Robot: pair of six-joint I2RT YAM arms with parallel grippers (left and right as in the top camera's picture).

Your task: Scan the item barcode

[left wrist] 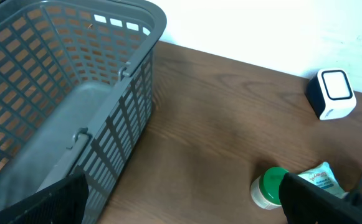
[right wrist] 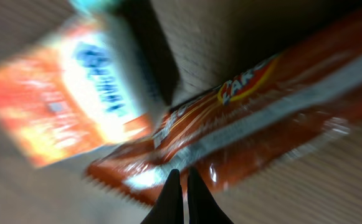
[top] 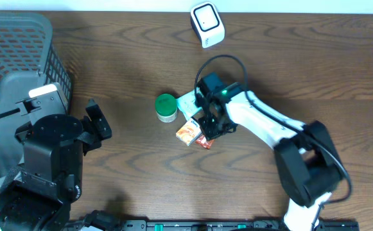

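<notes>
None of the scanning is looking done: the red wrapper (top: 204, 142) is lying on the counter (top: 109, 51) mid-scene, well apart from the white scanner (top: 207, 24) at the far edge. The right gripper (top: 209, 130) is holding its jaws together at the wrapper's edge; whether they are pinching it is unclear. The left gripper (top: 99, 127) is hanging with its jaws wide apart near the basket (top: 13, 38). Lifting and presenting are remaining. Counting: one scanner, one basket, one green-lidded jar (top: 166, 107), three packets, namely the red wrapper, an orange packet (top: 187, 131) and a teal packet (top: 187, 101).
</notes>
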